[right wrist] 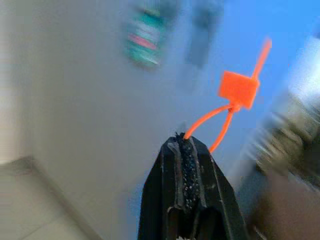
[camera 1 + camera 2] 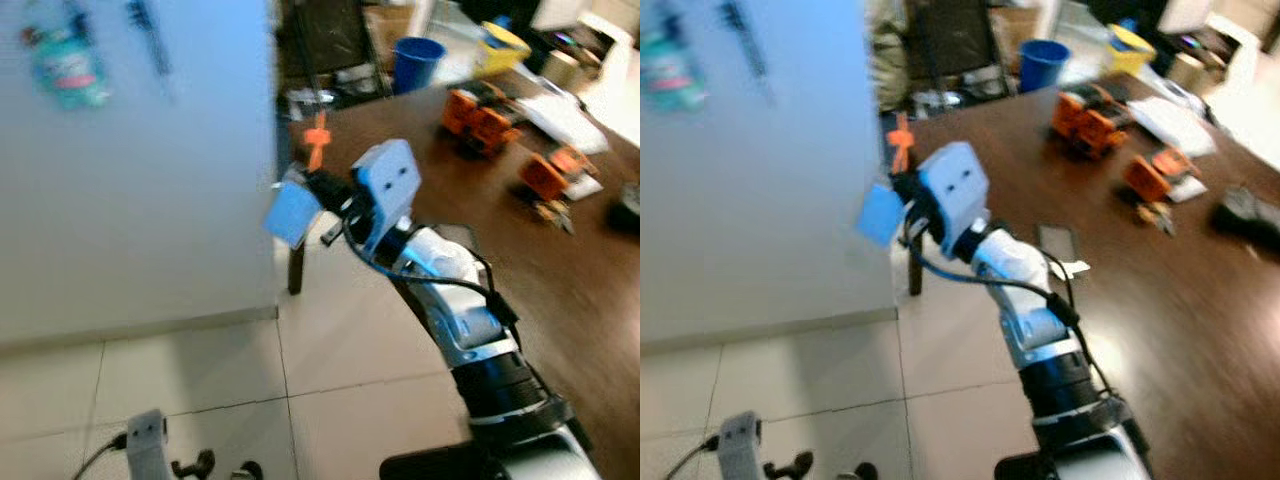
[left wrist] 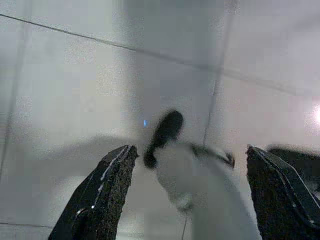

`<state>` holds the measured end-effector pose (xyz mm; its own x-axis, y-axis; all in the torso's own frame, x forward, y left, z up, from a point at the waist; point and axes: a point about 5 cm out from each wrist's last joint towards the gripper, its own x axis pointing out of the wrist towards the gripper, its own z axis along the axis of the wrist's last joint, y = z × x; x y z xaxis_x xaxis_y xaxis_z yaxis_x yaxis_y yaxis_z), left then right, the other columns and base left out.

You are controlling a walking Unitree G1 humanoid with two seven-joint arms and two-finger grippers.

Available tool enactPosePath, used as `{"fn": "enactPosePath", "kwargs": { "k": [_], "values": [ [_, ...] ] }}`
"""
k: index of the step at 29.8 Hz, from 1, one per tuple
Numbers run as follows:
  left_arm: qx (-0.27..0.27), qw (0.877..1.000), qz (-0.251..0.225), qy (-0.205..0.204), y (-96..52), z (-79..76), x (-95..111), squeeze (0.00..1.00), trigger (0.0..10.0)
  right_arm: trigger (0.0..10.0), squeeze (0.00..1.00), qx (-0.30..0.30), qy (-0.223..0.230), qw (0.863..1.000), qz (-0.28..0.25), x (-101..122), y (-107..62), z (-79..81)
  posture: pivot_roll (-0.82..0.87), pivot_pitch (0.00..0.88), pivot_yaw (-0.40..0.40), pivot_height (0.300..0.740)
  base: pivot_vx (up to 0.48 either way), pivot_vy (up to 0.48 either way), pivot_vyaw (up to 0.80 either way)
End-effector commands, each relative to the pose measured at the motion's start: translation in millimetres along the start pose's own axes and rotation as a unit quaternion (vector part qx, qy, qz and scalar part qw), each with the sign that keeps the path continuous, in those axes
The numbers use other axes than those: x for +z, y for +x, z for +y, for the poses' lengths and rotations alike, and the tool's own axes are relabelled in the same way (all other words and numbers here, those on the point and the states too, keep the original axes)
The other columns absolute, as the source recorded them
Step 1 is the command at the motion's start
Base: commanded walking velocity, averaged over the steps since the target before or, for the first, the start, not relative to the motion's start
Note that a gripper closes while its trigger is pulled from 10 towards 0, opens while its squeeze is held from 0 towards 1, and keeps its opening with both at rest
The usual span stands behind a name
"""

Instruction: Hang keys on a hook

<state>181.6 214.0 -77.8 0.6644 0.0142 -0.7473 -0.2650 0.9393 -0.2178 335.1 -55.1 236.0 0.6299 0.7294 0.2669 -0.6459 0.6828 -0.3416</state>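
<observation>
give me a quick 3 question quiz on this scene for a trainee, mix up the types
1. True or false: the right gripper has its jaws shut on the orange tag.
2. The left gripper hangs over: A) table B) tiled floor C) sink
3. Fill in: the bucket beyond the brown table is ____.

Key: 1 true; 2 B; 3 blue

The keys' orange tag, a small square plastic piece with a thin strap, stood above the closed tips of the right end effector, its looped strap pinched between them and a tail pointing upward. The tag hung in the air beside the edge of the pale wall. No metal keys could be made out.
</observation>
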Motion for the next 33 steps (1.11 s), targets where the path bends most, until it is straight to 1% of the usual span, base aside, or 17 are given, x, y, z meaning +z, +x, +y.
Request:
{"fn": "enactPosePath", "kwargs": {
  "k": [1,6,10,14,18,19,20,22,24,27,28,33],
  "values": [
    [0.002,1.000,0.013,0.000,-2.2,0.4,-10,0.00,10.0,0.0,0.00,-0.003,-0.008,1.000,0.007,-3,-1.4,-2.3,-0.04,0.085,0.004,0.740,0.000,0.000,0.74],
    [-0.006,1.000,0.011,0.015,-1.3,-1.5,-7,0.00,10.0,0.0,0.00,-0.006,-0.015,1.000,0.007,-1,0.6,-6.0,-0.04,0.089,0.005,0.740,0.000,0.000,0.74],
    [-0.006,1.000,0.008,0.010,-0.8,-2.4,-6,0.00,10.0,0.0,0.00,-0.008,-0.021,1.000,0.008,0,1.4,-8.2,-0.04,0.090,0.000,0.740,0.000,0.000,0.74],
    [-0.015,1.000,0.006,0.005,0.1,-6.6,-6,0.00,10.0,0.0,0.00,-0.010,-0.035,0.999,0.012,0,3.4,-12.4,-0.03,0.075,-0.012,0.740,0.000,0.000,0.74],
    [-0.020,1.000,0.006,0.004,0.2,-8.1,-6,0.00,10.0,0.0,0.00,-0.013,-0.038,0.999,0.011,1,4.7,-13.7,-0.03,0.073,-0.010,0.740,0.000,0.000,0.74],
    [-0.026,1.000,0.006,0.003,0.2,-9.3,-7,0.00,10.0,8.5,0.00,-0.028,-0.041,0.999,0.010,2,6.2,-17.3,-0.03,0.075,-0.010,0.740,0.000,0.000,0.67],
    [-0.030,1.000,0.005,0.002,0.1,-10.0,-7,0.00,10.0,10.0,0.00,-0.050,-0.050,0.997,0.012,3,6.9,-22.7,-0.03,0.075,-0.012,0.740,0.326,0.000,0.00],
    [-0.030,1.000,0.005,0.002,0.1,-10.0,-7,0.00,10.0,10.0,0.00,-0.050,-0.050,0.997,0.012,3,6.9,-22.7,-0.03,0.075,-0.012,0.740,0.326,0.000,0.00],
    [-0.034,0.999,0.004,-0.002,-0.3,-10.1,-8,0.00,10.0,10.0,0.00,-0.076,-0.071,0.994,0.020,4,7.1,-29.8,-0.03,0.076,-0.014,0.740,0.328,0.000,0.00],
    [-0.035,0.999,0.004,-0.002,-0.4,-9.9,-8,0.00,10.0,10.0,0.00,-0.081,-0.080,0.993,0.022,4,7.1,-31.3,-0.03,0.076,-0.014,0.740,0.330,0.000,0.00],
    [-0.036,0.999,0.004,-0.003,-0.6,-9.8,-9,0.00,10.0,10.0,0.00,-0.088,-0.093,0.992,0.022,5,6.9,-32.5,-0.03,0.076,-0.014,0.740,0.326,0.000,0.00],
    [-0.037,0.999,0.005,-0.003,-0.9,-9.8,-9,0.00,10.0,10.0,0.00,-0.097,-0.098,0.990,0.017,7,7.0,-34.0,-0.03,0.082,-0.012,0.740,0.329,0.000,0.00]
  ]
}}
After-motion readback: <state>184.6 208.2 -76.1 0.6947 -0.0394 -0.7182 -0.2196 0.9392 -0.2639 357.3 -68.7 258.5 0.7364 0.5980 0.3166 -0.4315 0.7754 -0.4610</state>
